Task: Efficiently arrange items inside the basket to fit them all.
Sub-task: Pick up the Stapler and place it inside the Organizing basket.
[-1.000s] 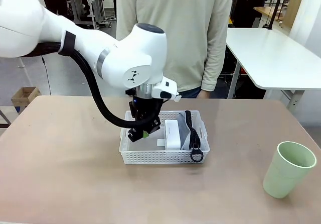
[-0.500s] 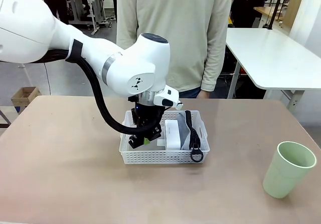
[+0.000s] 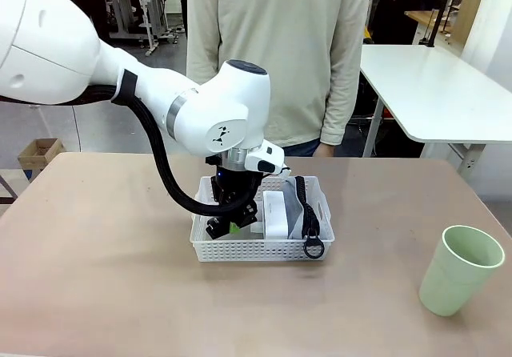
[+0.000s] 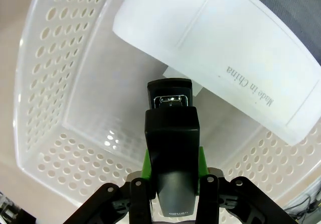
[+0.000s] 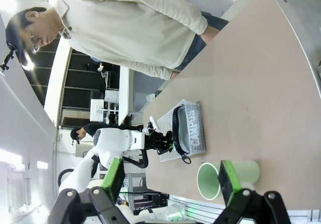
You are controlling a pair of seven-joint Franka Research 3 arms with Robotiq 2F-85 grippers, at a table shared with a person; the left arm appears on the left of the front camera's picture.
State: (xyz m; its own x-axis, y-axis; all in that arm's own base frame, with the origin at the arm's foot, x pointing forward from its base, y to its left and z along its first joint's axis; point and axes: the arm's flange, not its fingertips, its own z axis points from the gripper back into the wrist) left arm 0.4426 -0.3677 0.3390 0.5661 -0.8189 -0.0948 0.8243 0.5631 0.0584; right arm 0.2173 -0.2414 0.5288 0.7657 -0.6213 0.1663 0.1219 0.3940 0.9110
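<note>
My left gripper (image 3: 231,226) is down inside the left part of the white basket (image 3: 256,250), shut on the black stapler (image 4: 171,129). In the left wrist view the stapler points at the basket floor, close to the lattice wall (image 4: 44,93). The white block (image 3: 276,213) lies in the basket's middle, just beside the stapler. The grey pouch (image 3: 298,213) with its black strap fills the right part. The pale green cup (image 3: 461,269) stands upright on the table at the front right. My right gripper (image 5: 171,173) is open in the air, with the cup (image 5: 220,180) far beyond it.
A person in a light top (image 3: 280,53) stands at the table's far side, just behind the basket. The wooden table (image 3: 96,245) is bare on the left and along the front. A white table (image 3: 432,85) stands at the back right.
My left gripper has sunk lower into the basket with the stapler in it. The cup, the block and the pouch have not moved.
</note>
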